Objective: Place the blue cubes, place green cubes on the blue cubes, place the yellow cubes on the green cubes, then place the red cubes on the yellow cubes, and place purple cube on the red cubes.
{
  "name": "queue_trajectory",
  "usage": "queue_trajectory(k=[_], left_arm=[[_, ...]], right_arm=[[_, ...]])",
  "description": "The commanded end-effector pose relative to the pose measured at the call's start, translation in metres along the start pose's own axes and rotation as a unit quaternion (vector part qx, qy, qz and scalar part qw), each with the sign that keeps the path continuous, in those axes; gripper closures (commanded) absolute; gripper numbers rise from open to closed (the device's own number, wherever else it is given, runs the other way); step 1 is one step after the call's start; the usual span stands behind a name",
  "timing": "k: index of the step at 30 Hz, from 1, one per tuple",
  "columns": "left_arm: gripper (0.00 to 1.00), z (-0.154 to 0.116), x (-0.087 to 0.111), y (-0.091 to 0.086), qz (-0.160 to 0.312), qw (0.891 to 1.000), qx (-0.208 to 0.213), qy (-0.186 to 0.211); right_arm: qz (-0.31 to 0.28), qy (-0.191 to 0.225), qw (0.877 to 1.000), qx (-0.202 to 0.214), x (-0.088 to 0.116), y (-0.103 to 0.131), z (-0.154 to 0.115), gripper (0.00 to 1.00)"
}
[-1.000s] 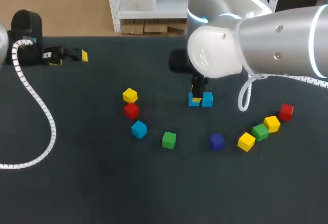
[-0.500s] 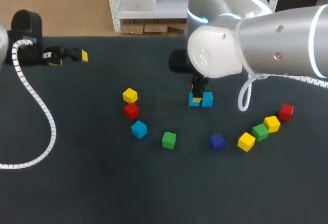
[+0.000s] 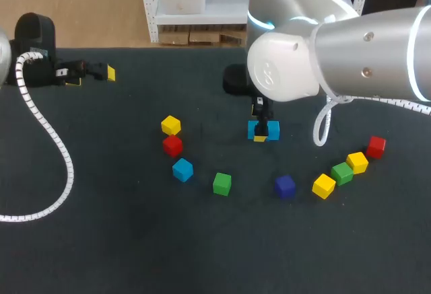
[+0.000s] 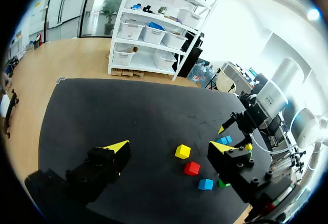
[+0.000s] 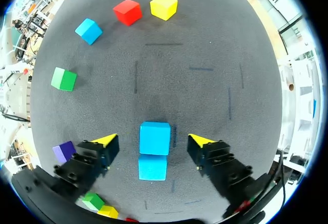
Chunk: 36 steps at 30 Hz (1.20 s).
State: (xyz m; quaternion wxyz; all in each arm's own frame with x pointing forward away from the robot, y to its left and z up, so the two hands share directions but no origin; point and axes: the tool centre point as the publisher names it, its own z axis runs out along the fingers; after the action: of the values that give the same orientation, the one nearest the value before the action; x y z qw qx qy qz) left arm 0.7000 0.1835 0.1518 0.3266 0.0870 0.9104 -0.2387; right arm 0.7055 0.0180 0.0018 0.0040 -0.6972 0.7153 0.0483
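Two blue cubes (image 5: 155, 137) lie side by side, touching, in the middle of the table. My right gripper (image 5: 152, 140) hovers just above them, open, one finger on each side of the cube farther from the wrist, touching neither. The head view shows this pair of blue cubes (image 3: 272, 130) under the right gripper (image 3: 261, 127). Loose cubes lie around: a third blue (image 3: 182, 169), green (image 3: 221, 184), red (image 3: 172, 145), yellow (image 3: 171, 125) and purple (image 3: 285, 186). My left gripper (image 3: 94, 73) rests open and empty at the far left of the table.
A curved row of cubes lies at the right: yellow (image 3: 323, 186), green (image 3: 342, 173), yellow (image 3: 357, 162), red (image 3: 376, 146). The left arm's white cable (image 3: 50, 139) trails over the table's left side. My right arm's bulk (image 3: 337, 52) hangs over the back right.
My right gripper has opened, letting go of the blue cube, which now rests beside the other blue cube. The left arm and the other cubes have not moved.
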Motion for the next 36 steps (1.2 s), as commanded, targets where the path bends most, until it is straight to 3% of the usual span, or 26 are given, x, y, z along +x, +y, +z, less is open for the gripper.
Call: queue_trajectory(k=[1,21,29,36], left_arm=[[0.00,0.000,0.001,0.002,0.001,1.000,0.004,-0.003],[0.00,0.000,0.001,0.002,0.001,1.000,0.004,-0.003],[0.00,0.000,0.001,0.002,0.001,1.000,0.004,-0.003],[0.00,0.000,0.001,0.002,0.001,1.000,0.004,-0.003]], right_arm=[[-0.001,-0.002,1.000,0.002,0.001,0.001,-0.002,0.00],[-0.002,-0.029,0.999,0.031,-0.016,-0.005,-0.035,0.00],[0.046,-0.070,0.995,0.051,-0.010,-0.001,-0.066,0.00],[0.119,-0.121,0.983,0.070,0.006,-0.018,-0.100,0.00]])
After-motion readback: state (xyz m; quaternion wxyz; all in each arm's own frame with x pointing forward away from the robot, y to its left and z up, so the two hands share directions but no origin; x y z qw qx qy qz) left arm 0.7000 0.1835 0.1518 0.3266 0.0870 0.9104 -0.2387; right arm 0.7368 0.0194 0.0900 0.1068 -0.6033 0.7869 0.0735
